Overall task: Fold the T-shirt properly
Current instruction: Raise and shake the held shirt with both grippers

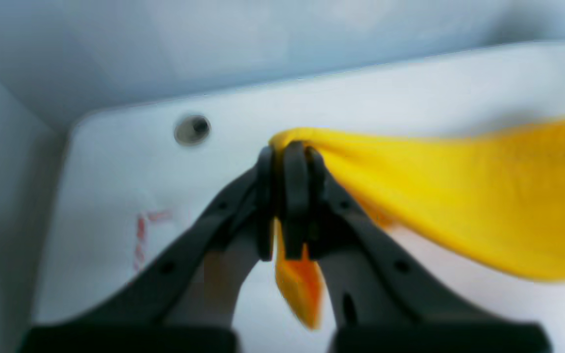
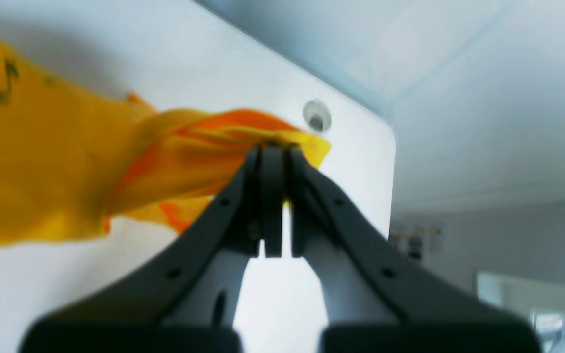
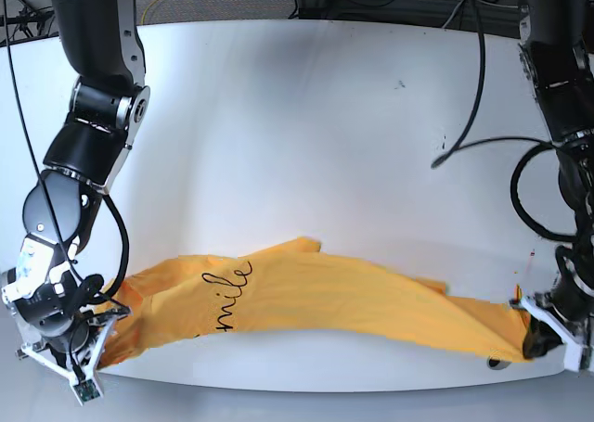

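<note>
t-shirt (image 3: 316, 301) stretches along the worktop's (image 3: 306, 125) near edge; i see my left gripper (image 1: 290, 152) clenched on one end, my right gripper (image 2: 272, 149) clenched on the other.

Both arms are reaching low at opposite ends, the left gripper (image 1: 290, 157) and right gripper (image 2: 272, 152) each pinching the T-shirt (image 3: 316, 301) with jaws clamped.

Both wrist views are blurred, and the T-shirt (image 3: 306, 301) print reads only "mile".
</note>
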{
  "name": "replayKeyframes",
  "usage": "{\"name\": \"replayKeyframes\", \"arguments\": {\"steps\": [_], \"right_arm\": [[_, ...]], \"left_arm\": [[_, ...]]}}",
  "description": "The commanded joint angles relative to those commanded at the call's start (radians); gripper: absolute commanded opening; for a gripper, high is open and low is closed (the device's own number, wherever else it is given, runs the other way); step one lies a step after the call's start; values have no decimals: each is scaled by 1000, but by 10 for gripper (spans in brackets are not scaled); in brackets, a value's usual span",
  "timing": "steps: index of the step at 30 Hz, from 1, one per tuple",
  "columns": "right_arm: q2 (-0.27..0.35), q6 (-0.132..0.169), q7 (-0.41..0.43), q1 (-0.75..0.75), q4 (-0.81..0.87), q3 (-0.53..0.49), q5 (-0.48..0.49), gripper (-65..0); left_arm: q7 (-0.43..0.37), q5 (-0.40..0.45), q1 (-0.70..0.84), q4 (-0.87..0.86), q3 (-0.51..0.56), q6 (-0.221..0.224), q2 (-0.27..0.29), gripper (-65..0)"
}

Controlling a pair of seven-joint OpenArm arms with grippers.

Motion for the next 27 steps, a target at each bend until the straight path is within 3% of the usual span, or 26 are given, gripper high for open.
{"name": "replayKeyframes", "arguments": {"steps": [9,11,15,19,23,27], "right_arm": [[27,0,-22,120,-16,-42,-2,-649],[51,0,-37,190,-22,-60,0,-649],[70,0,-35,227,-29,-80,1,-648],[91,0,-34,224,-20,-95,3,-649],[127,0,-48,139,42,-79,8,-650],[134,0,-58,68,76,-69,6,-649]], "left_arm": [[54,-2,-220,-19,9,4,-27,-644],[86,4,-345,-46,10,2,-33,-645],[117,0,-407,-55,14,-3,-32,-646],[155,-2,-405,-50,19,-11,-31,-646],[220,-12,-282,-31,28,-34,-24,-650],[230,-13,-207,-22,28,-40,-8,-650]]}}
